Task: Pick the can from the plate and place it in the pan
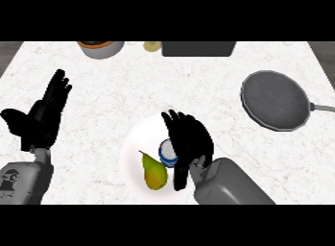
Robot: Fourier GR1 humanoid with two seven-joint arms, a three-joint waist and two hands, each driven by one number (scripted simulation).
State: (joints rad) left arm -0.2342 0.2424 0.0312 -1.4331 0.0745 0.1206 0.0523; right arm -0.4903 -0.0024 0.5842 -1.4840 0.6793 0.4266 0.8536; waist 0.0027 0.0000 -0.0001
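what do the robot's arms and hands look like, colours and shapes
Both forearms are chunky grey casings with rounded edges. The left hand and right hand are matte black, with long slim fingers and a thumb. The left forearm shows small dark details near its lower end.

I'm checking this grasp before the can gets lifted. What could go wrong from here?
The pear lies on the plate right beside the can, so the right hand closing in may knock it off. That hand hides the right part of the can, so the grasp could land off-centre. The pan sits well to the right, a long carry.
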